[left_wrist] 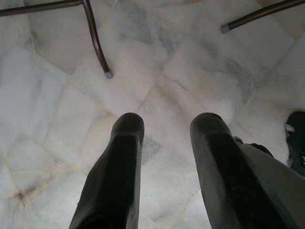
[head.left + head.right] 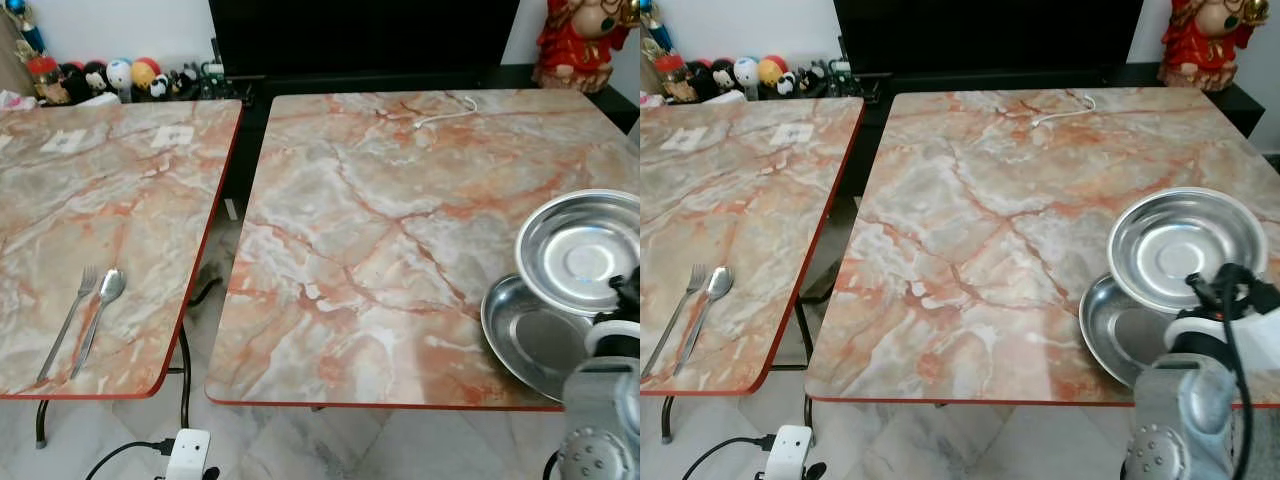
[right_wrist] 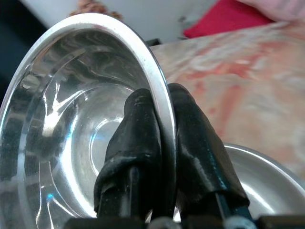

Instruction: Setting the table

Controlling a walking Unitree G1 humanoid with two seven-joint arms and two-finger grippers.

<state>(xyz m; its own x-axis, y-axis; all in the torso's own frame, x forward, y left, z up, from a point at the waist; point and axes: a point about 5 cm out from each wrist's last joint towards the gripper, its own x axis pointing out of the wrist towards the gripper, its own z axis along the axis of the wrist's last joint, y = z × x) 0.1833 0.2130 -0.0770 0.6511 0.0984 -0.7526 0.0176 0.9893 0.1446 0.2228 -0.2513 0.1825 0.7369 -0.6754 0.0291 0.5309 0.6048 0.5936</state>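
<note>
right gripper (image 3: 159, 112) of mine is clamped on the rim of a steel bowl (image 2: 1185, 245), one finger inside and one outside, holding it tilted over the near right corner of the right table (image 2: 400, 250). under the bowl a second steel dish (image 2: 1120, 335) lies flat on that table, close to its front edge, partly covered by the raised bowl. most of the marble top beyond and to the left of the bowl is open; a white cable (image 2: 447, 110) lies near the table's far edge. across a narrow gap from this table stands the left table (image 2: 100, 220), with a fork (image 2: 68, 320) and a spoon (image 2: 98, 318) side by side near its front edge. my left gripper (image 1: 167, 143) hangs below, fingers apart, over the pale floor (image 1: 157, 67) near a table leg (image 1: 97, 45). a white part of that gripper shows below the gap.
</note>
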